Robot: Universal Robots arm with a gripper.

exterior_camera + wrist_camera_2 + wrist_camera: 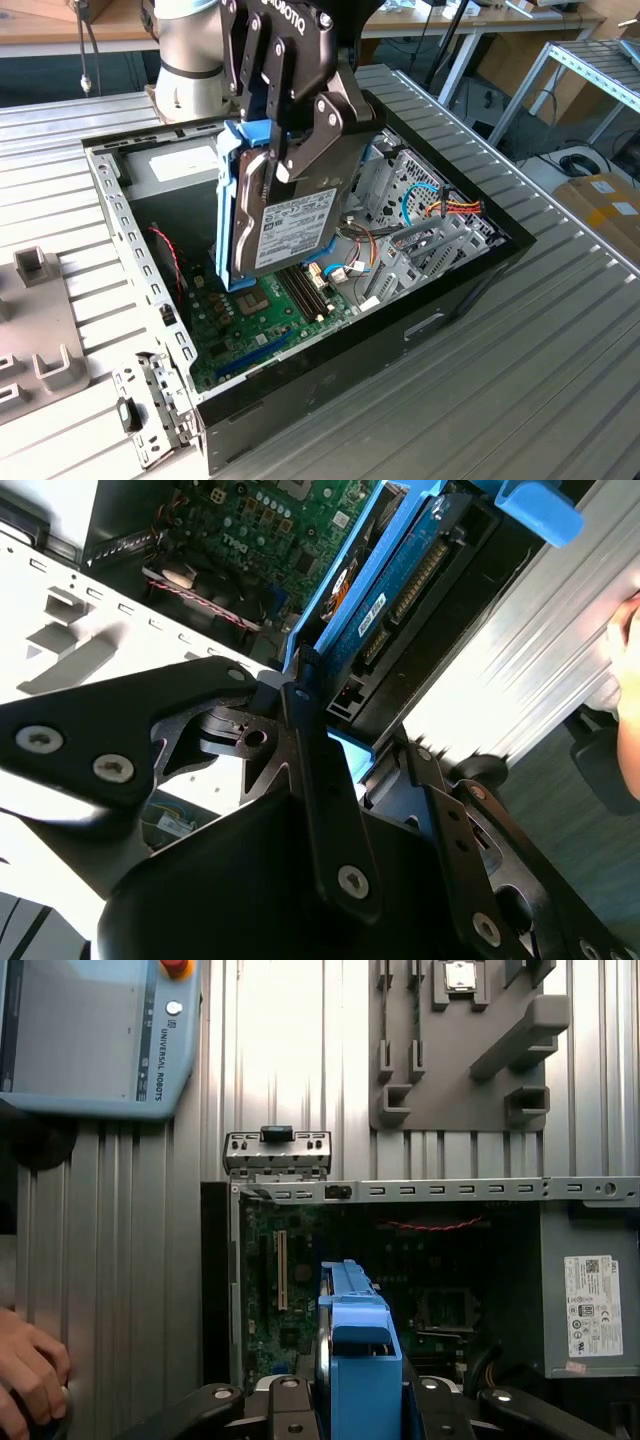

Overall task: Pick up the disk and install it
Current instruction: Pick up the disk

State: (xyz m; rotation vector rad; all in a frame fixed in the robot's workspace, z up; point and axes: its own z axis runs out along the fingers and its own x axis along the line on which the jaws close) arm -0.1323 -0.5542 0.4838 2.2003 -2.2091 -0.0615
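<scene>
Your black gripper [272, 150] is clamped on the silver-grey, blue-framed rectangular metal disk [290, 232]; green motherboard [250, 325] at its six o'clock, exterior view.

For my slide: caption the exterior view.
End effector holds the disk upright over the open case.

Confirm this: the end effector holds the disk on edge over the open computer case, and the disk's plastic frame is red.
Wrong on colour: the exterior view shows the plastic frame on the disk is light blue, not red. The rest holds: the end effector grips the disk on edge over the open computer case.
</scene>
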